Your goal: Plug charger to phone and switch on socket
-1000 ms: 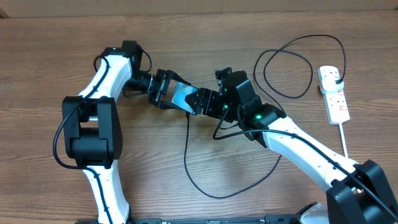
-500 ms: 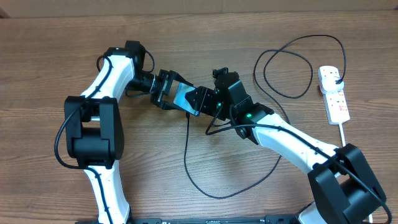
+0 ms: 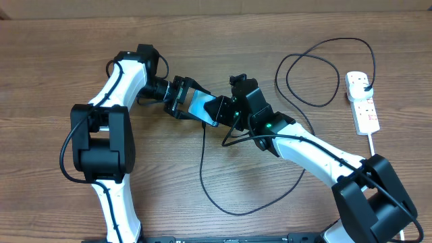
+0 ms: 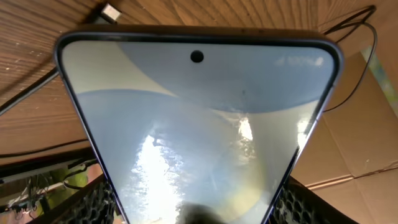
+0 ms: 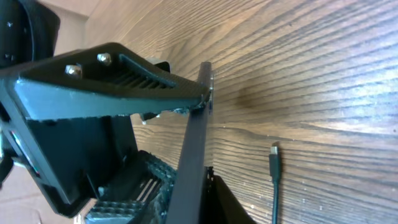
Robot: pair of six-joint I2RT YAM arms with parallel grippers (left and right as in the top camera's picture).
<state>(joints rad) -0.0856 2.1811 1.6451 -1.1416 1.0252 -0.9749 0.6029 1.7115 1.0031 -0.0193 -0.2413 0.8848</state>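
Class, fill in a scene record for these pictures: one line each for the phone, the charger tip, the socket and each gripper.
phone: held between the two grippers near the table's middle, light blue screen showing
left gripper: gripping one end of the phone
right gripper: appears closed on the opposite end
charger tip: lying loose on the table, not in the phone
socket: white strip at the right edge, apart from both grippers; switch position too small to tell

Lab-type setup: wood table (image 3: pixel 47 61) w/ cardboard (image 4: pixel 364 134) beside.
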